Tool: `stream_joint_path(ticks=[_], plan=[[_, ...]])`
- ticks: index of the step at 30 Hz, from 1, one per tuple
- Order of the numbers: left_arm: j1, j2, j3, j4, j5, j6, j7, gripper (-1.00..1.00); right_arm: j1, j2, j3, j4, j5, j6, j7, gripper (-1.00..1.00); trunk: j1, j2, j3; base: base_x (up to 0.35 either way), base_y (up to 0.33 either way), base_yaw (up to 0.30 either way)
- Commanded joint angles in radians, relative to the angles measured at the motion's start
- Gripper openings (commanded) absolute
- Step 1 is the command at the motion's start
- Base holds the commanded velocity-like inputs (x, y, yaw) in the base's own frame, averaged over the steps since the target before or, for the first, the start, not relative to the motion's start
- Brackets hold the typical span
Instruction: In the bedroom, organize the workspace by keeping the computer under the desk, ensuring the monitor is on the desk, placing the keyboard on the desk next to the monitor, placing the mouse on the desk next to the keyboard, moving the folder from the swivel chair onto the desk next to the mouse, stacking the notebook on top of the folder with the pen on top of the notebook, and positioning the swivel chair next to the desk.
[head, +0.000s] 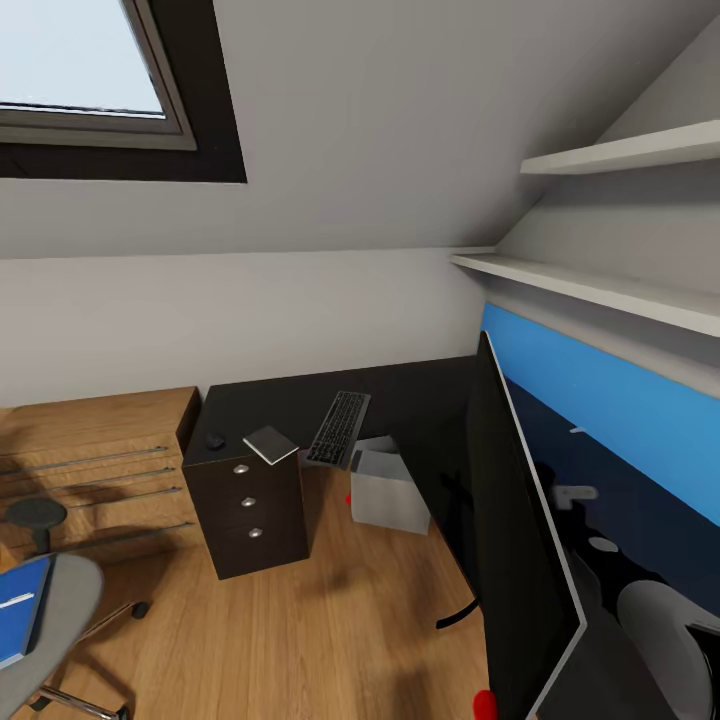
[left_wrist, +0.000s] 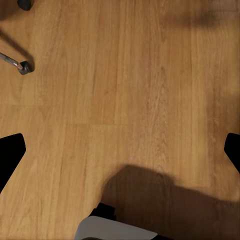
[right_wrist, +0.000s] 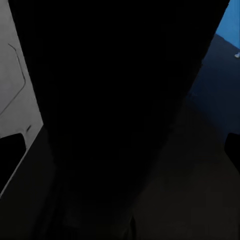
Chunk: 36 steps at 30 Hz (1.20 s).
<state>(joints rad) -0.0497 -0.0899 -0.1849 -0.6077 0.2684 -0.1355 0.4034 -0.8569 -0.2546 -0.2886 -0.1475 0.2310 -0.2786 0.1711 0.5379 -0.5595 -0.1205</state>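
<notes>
The black L-shaped desk (head: 300, 395) stands in the corner. On it lie the keyboard (head: 340, 428), the small dark mouse (head: 215, 440) and the grey notebook (head: 270, 444) over the drawers. The grey-white computer (head: 388, 490) sits under the desk. The monitor (head: 520, 560) is very close at the right, seen edge-on, with part of its stand (head: 458, 615) showing over the floor. At lower left, the swivel chair (head: 75, 590) carries the blue folder (head: 22, 615) and the pen (head: 14, 601). My left gripper (left_wrist: 120, 152) is open above bare floor. My right gripper (right_wrist: 120, 150) is open against a black surface (right_wrist: 120, 100).
A light-wood dresser (head: 90, 460) stands left of the desk drawers (head: 248, 515). White shelves (head: 600, 285) hang above the desk's blue back panel (head: 620, 400). A chair castor (left_wrist: 24, 66) rests on the wood floor (left_wrist: 130, 90). Open floor lies between chair and desk.
</notes>
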Motion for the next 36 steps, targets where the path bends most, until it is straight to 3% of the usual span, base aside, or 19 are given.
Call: stream_joint_path(ticks=[1,12,36], plan=[[-0.001,0.001,-0.007,0.000,0.010,-0.006,0.007,1.00,-0.001,0.000,-0.009,0.001,0.018,-0.004,0.006,1.00,0.000,-0.002,-0.002,0.000,0.000,0.000],[-0.001,0.001,-0.007,0.000,0.009,-0.007,0.006,1.00,0.001,0.001,-0.009,0.002,0.024,-0.004,0.011,1.00,0.000,-0.002,-0.002,-0.021,0.000,0.000],[-0.001,0.001,-0.007,0.000,0.010,-0.007,0.008,1.00,0.001,0.002,-0.009,0.002,0.025,-0.004,0.010,1.00,0.000,-0.002,-0.002,-0.291,0.000,0.000]])
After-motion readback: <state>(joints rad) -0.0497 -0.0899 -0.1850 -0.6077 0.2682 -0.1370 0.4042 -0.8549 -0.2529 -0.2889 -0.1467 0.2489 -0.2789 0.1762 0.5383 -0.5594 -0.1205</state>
